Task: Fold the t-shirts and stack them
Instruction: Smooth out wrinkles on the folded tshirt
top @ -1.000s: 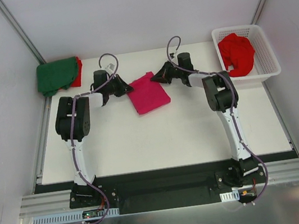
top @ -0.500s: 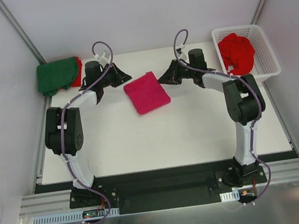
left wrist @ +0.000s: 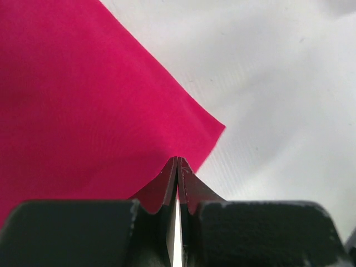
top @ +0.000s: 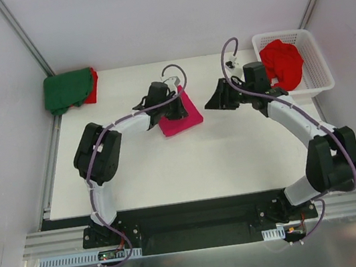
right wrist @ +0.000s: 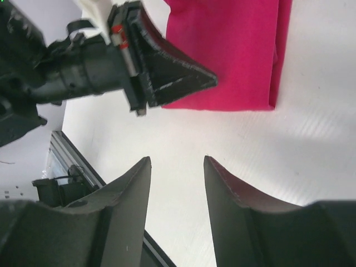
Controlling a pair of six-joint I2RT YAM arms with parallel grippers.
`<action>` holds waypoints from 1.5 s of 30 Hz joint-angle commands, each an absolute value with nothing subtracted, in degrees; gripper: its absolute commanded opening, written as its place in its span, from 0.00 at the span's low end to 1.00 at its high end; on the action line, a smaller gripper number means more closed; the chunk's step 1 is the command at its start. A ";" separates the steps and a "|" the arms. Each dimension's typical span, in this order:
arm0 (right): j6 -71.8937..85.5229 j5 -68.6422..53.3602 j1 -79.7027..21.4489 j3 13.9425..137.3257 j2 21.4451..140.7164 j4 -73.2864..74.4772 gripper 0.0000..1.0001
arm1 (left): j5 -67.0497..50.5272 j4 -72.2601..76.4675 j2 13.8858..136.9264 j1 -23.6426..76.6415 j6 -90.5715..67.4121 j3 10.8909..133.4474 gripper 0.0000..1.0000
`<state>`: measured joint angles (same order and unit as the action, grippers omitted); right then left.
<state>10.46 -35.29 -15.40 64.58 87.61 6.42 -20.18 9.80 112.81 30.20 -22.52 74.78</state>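
Observation:
A folded magenta-pink t-shirt point(top: 185, 117) point(left wrist: 83, 94) point(right wrist: 233, 50) lies at the table's middle back. My left gripper point(top: 179, 109) point(left wrist: 178, 159) point(right wrist: 213, 81) is shut, and its tip sits over the shirt's front right part near a corner. No cloth shows between its jaws. My right gripper point(top: 209, 105) point(right wrist: 177, 159) is open and holds nothing. It hovers over bare table just right of the pink shirt. A dark green t-shirt point(top: 66, 90) lies on a red one point(top: 93, 87) at the back left corner. Another red t-shirt point(top: 282, 63) is bunched in the basket.
The white lattice basket point(top: 315, 81) stands at the back right corner. Grey walls and metal rails close in the table on both sides. The black base rail point(top: 191, 216) with both arm mounts runs along the near edge.
My left arm swung from the back left over the pink t-shirt's front right part, staying shut. My right arm drew away to the right of the shirt and its jaws opened.

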 commanded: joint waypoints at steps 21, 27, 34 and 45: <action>4.13 -32.70 -15.38 58.01 79.80 12.66 0.48 | -2.19 -2.28 118.39 31.29 -16.08 83.50 0.00; 3.87 -32.26 -15.38 57.83 80.16 12.92 0.48 | -1.41 -4.39 117.25 33.40 -16.78 79.29 0.00; 4.22 -32.08 -15.38 57.66 80.77 12.83 0.48 | -0.70 -5.45 114.00 35.68 -18.46 72.60 0.00; 4.22 -31.29 -15.38 56.34 80.16 12.92 0.48 | -0.26 -5.80 104.51 45.08 -24.25 59.96 0.00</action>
<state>5.23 -31.79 -15.40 56.82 80.82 12.93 0.51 0.82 108.29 40.62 -20.49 65.95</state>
